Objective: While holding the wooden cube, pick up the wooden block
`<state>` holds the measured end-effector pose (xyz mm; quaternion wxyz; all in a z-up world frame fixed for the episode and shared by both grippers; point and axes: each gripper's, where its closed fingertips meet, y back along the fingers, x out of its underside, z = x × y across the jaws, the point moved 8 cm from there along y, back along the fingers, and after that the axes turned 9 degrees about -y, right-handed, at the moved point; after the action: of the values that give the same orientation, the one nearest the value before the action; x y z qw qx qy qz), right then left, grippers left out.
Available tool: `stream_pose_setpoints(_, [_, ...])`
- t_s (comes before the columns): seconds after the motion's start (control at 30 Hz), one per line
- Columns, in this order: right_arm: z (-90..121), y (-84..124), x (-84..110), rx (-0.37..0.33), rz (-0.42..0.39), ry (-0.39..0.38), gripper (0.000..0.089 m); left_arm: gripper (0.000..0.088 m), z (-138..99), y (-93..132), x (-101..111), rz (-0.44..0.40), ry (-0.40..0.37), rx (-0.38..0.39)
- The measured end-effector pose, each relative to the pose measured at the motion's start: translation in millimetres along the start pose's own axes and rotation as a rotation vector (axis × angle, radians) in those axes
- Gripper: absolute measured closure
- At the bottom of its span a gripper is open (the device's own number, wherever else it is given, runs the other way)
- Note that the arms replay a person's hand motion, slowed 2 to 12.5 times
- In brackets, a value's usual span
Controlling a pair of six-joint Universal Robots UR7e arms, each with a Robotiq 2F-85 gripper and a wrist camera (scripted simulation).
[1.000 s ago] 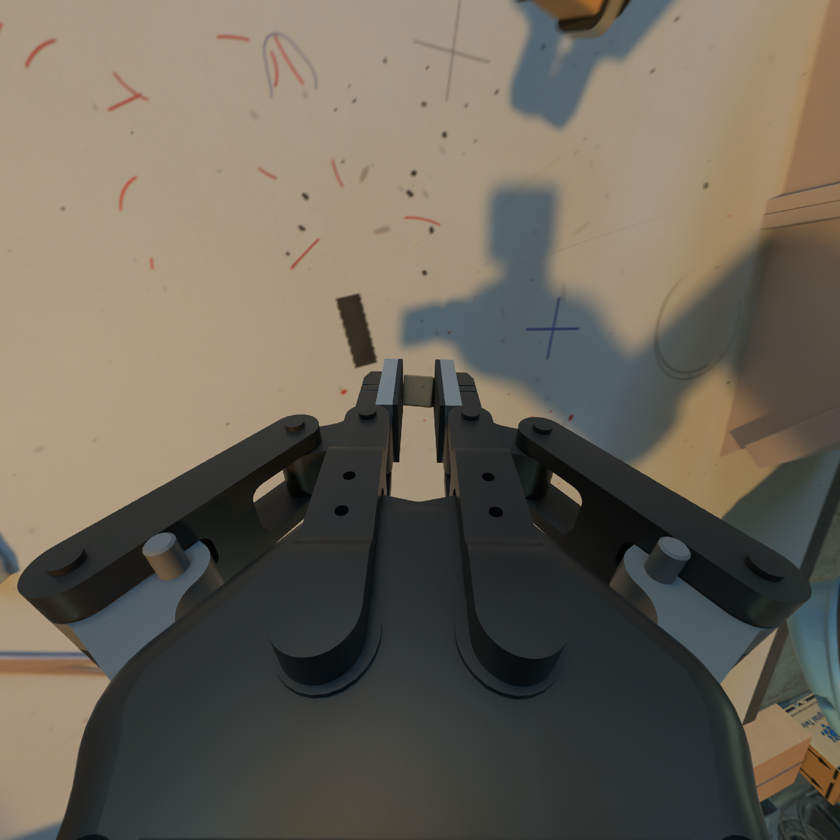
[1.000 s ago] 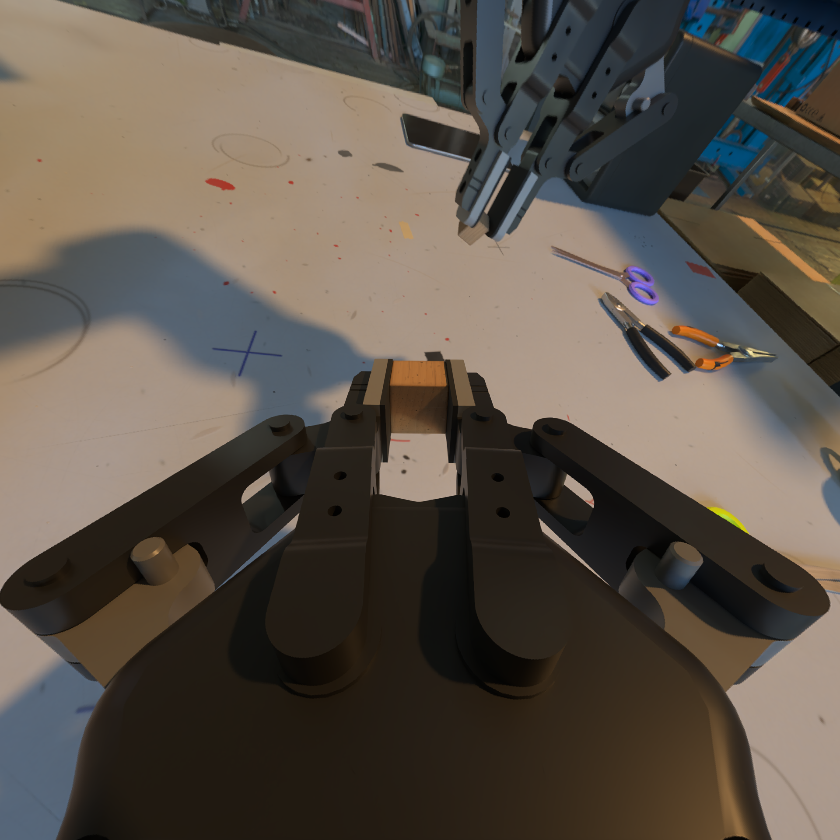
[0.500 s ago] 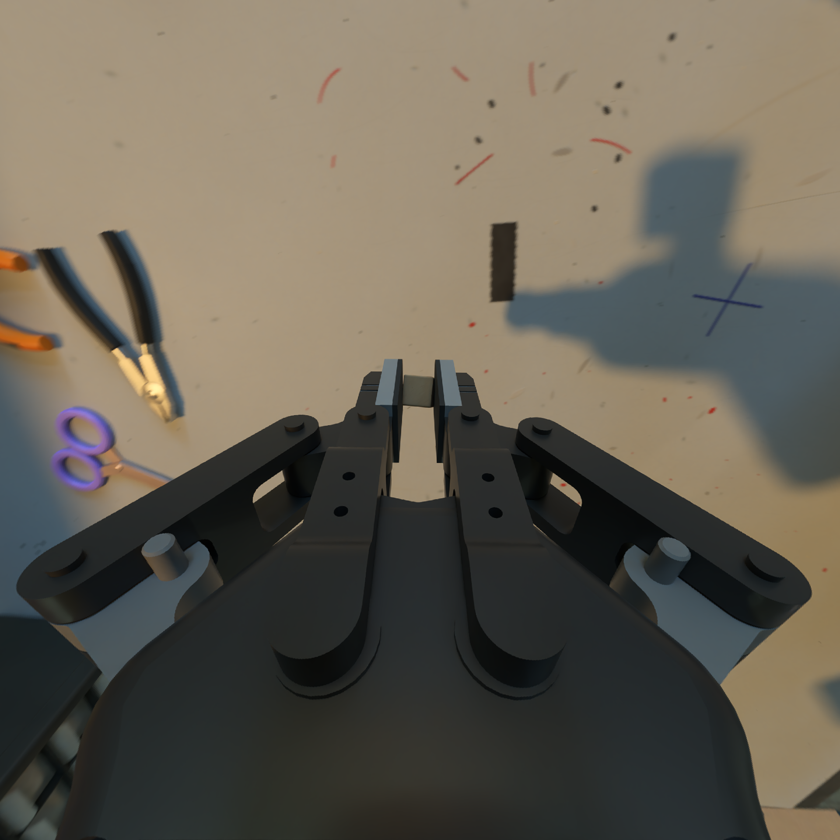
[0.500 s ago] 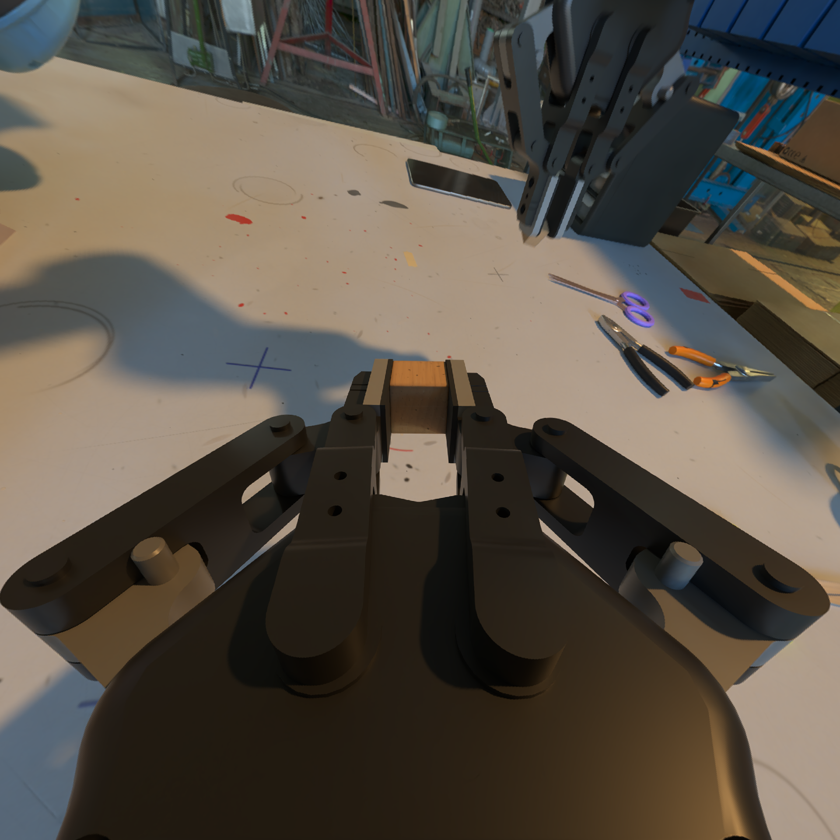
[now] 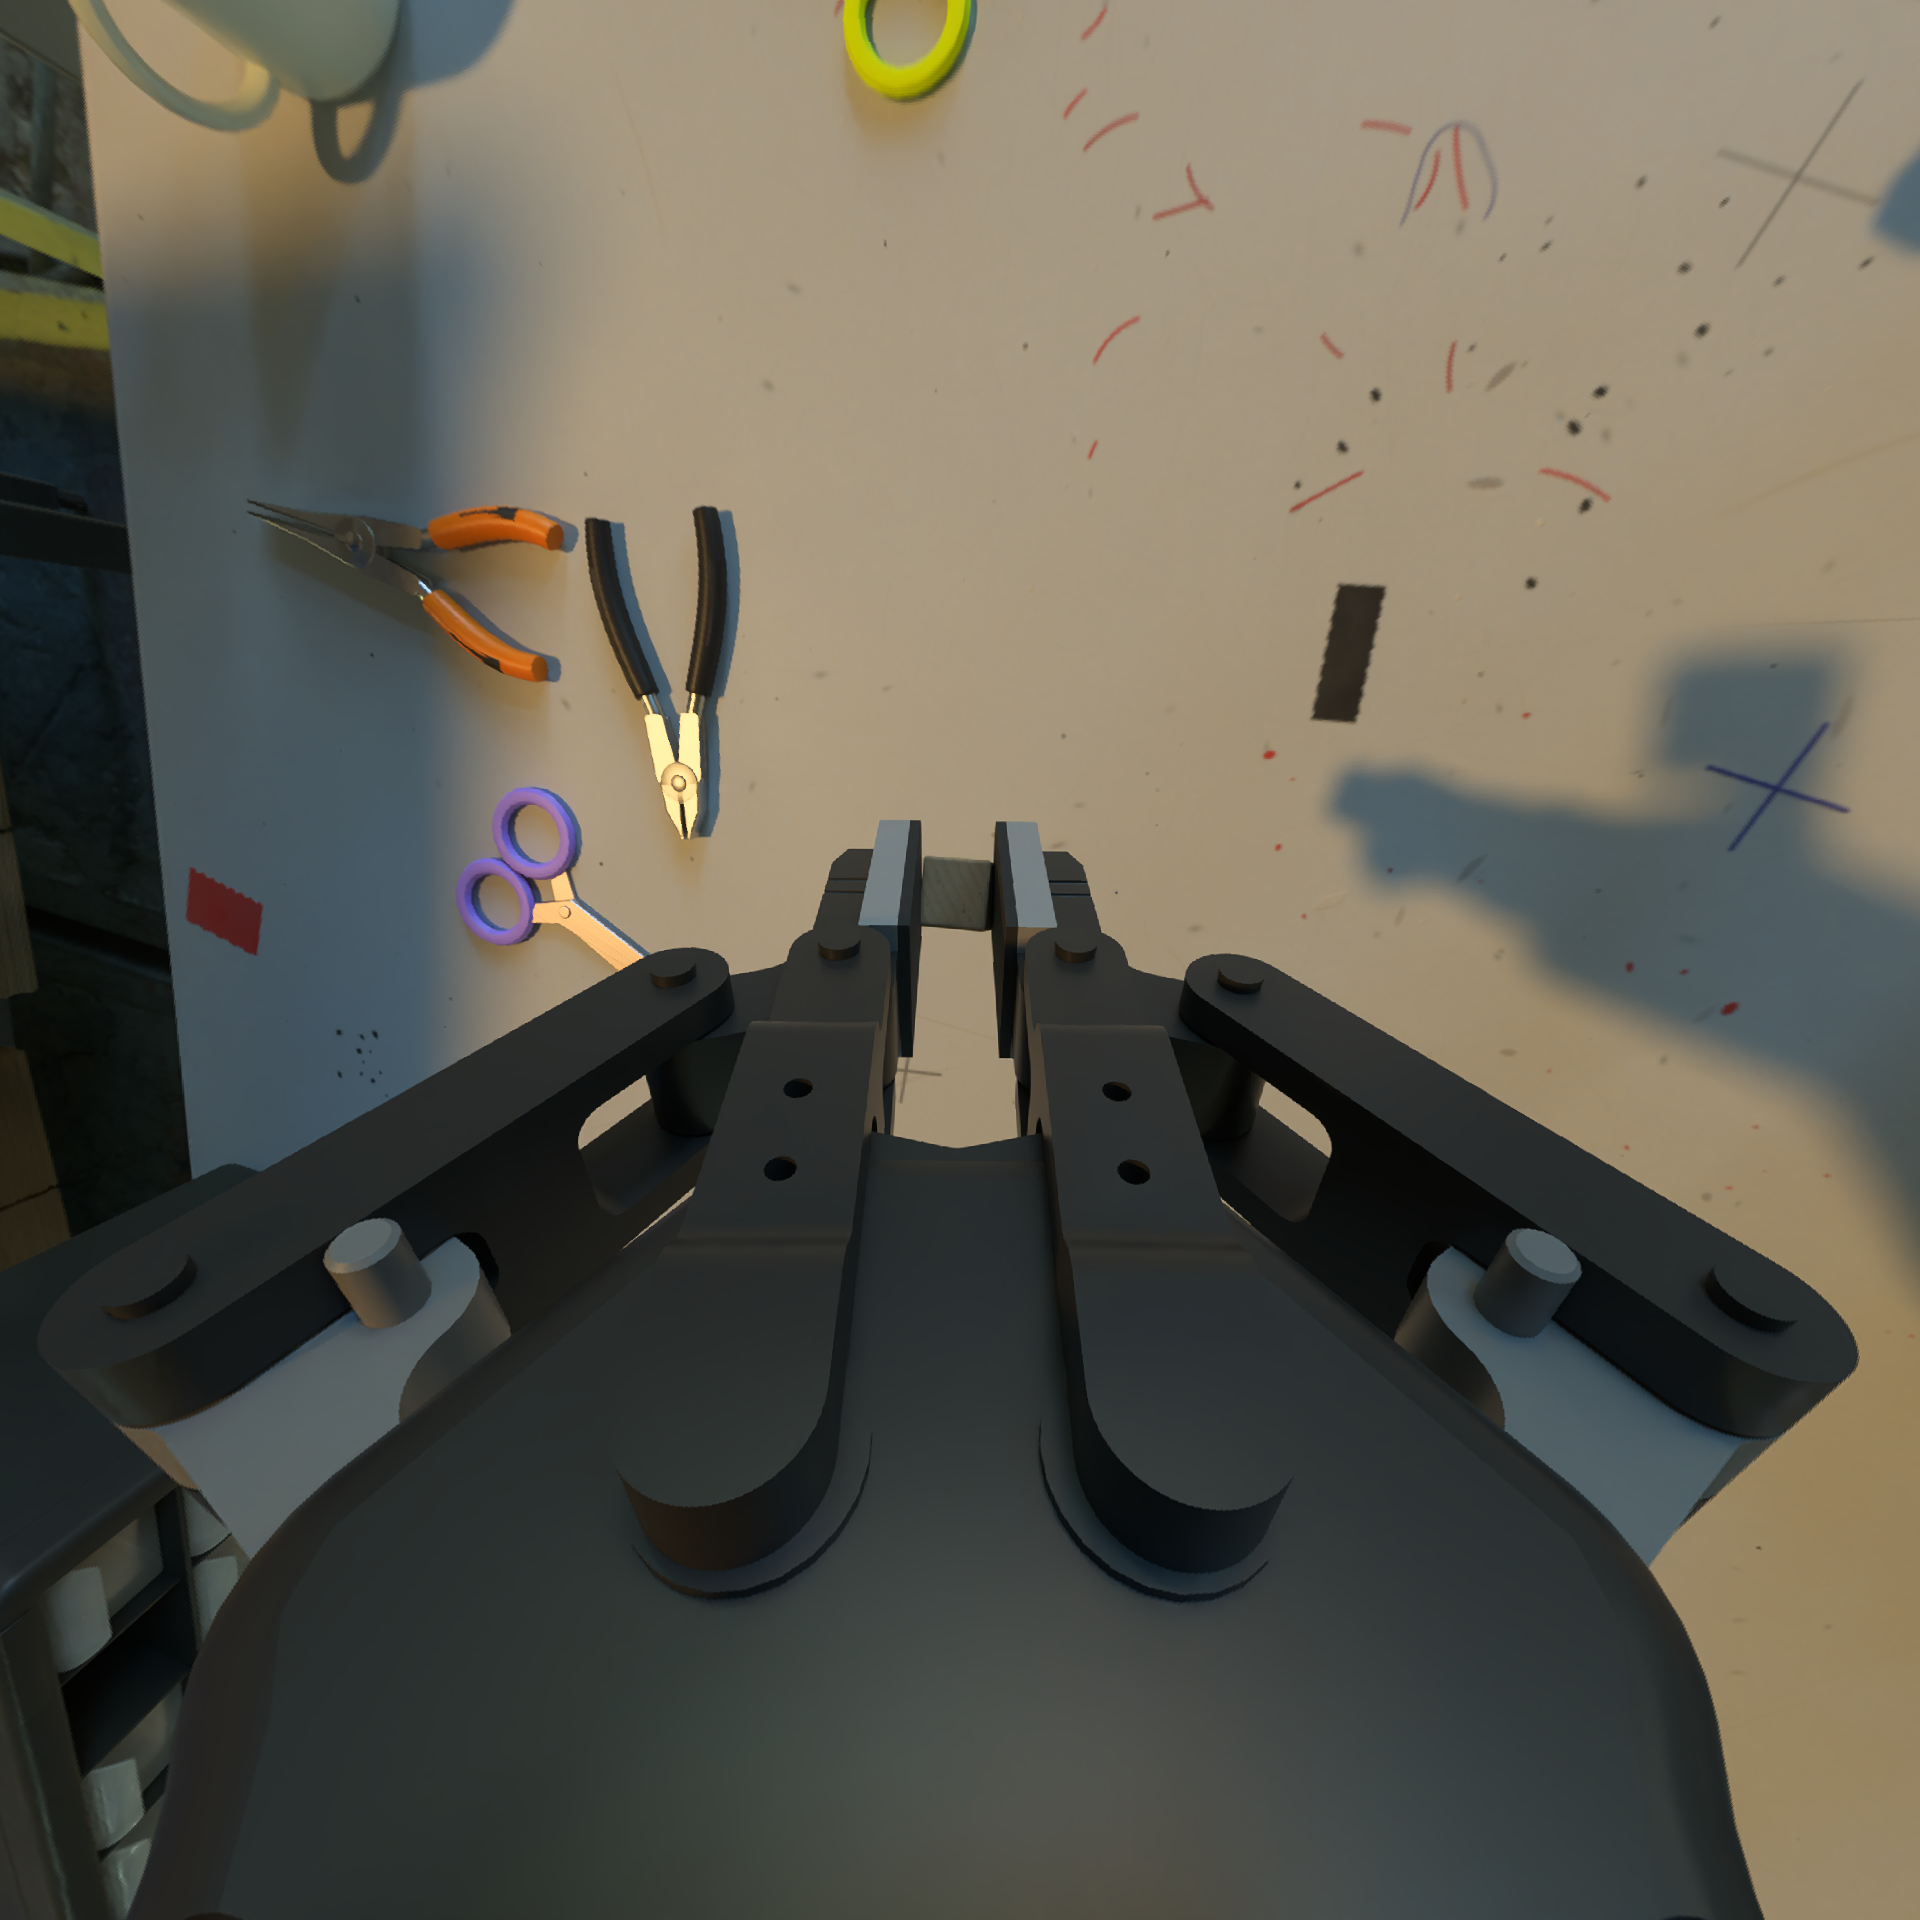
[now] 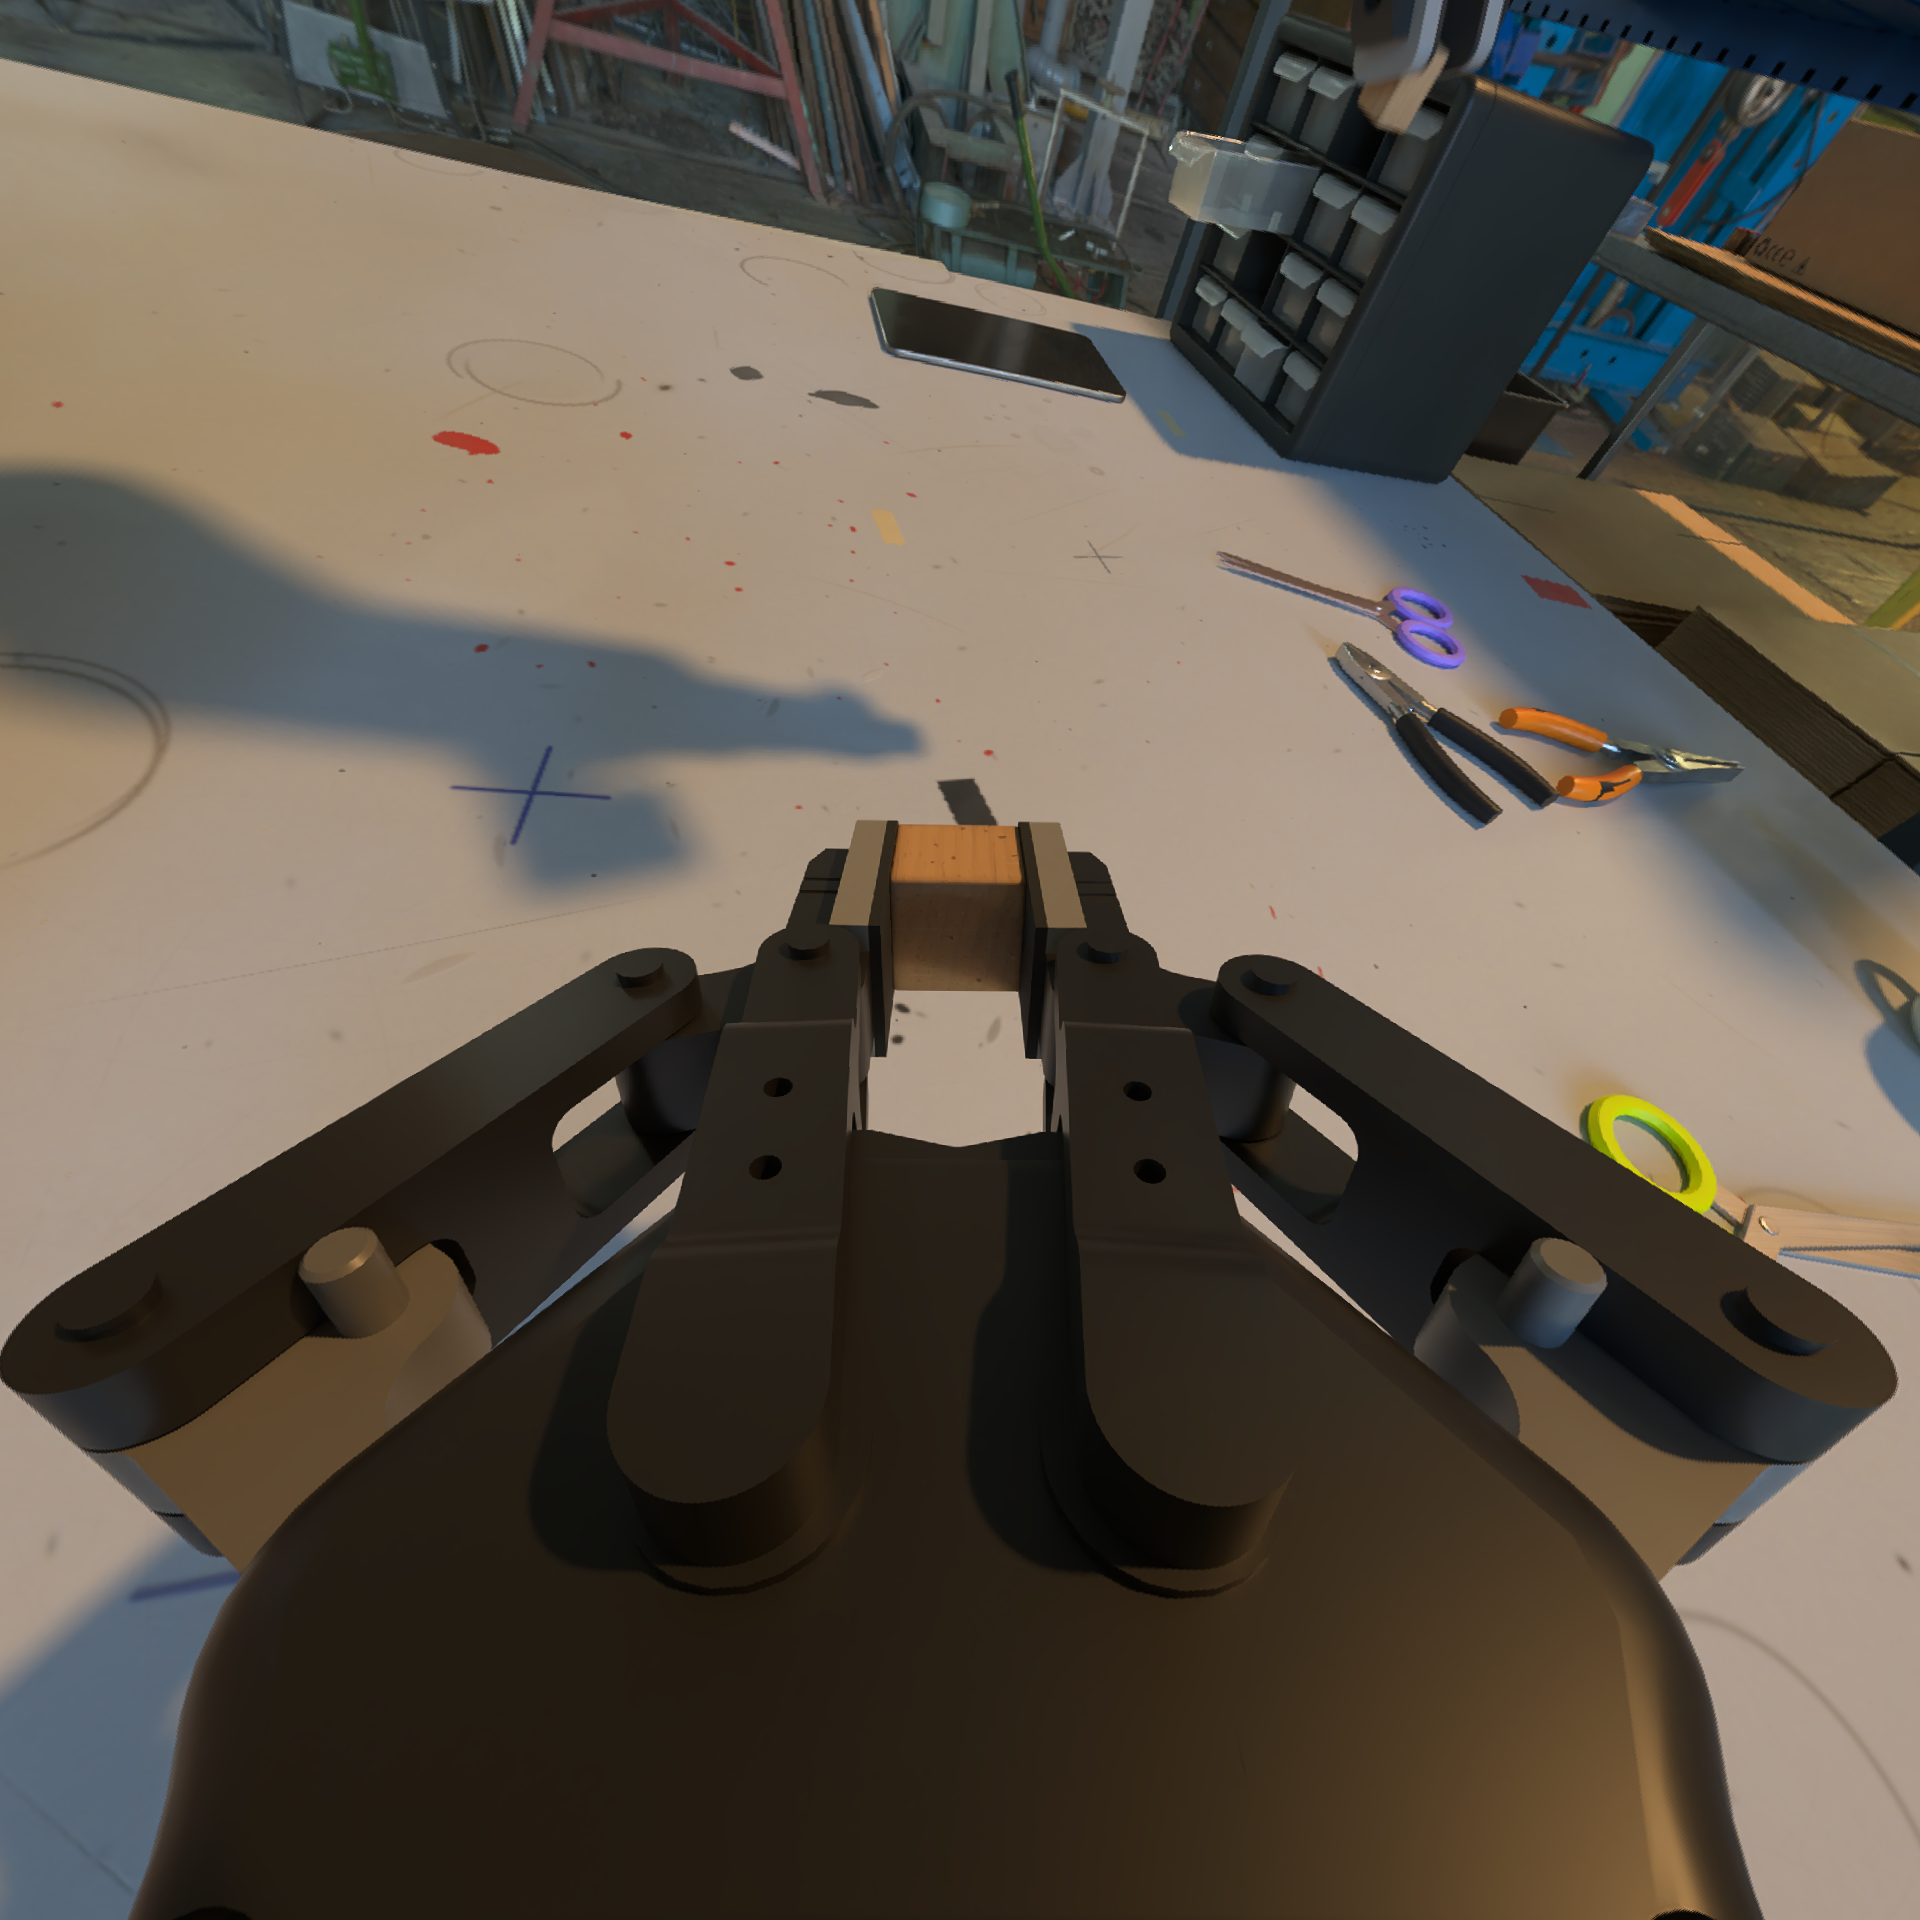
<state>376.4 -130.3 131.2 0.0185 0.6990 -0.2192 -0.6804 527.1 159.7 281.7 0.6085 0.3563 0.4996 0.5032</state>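
Note:
My right gripper (image 6: 956, 883) is shut on the wooden cube (image 6: 954, 904), a light orange-tan cube held clear above the table (image 6: 312, 312). My left gripper (image 5: 956, 873) is shut on the small wooden block (image 5: 954, 894), which looks grey in shadow between the pads, high above the table (image 5: 935, 468). In the right wrist view the left gripper (image 6: 1403, 52) shows only at the top edge, above the drawer cabinet, with the tan block (image 6: 1392, 99) at its tips.
Black pliers (image 5: 665, 665), orange pliers (image 5: 457, 582), purple scissors (image 5: 530, 873) and a yellow ring (image 5: 909, 42) lie near the table's edge, a mug (image 5: 260, 52) beyond. A phone (image 6: 997, 343) and a dark drawer cabinet (image 6: 1392, 281) stand at the far side.
The left gripper rose and moved toward the drawer cabinet with the block, almost leaving the top of the right wrist view; its own view swung over the tools. The right gripper kept the cube.

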Motion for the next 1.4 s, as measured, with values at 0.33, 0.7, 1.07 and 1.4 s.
stream_pose_setpoints(0.33, [-5,-3,1.4,0.051,0.011,-0.003,0.0694,0.0758,-20,28,-15,-0.161,-0.033,0.201])
stream_pose_setpoints(0.7, [-4,-10,-2.5,0.05,0.006,0.015,0.0694,0.0758,-62,-9,-35,-0.034,-0.121,0.375])
stream_pose_setpoints(1.07, [1,-14,-9.5,0.048,0.021,0.04,0.0694,0.0758,-80,-43,-50,0.022,-0.134,0.439])
stream_pose_setpoints(1.4, [3,-14,-12.7,0.042,0.027,0.053,0.0694,0.0758,-85,-54,-56,0.078,-0.143,0.45])
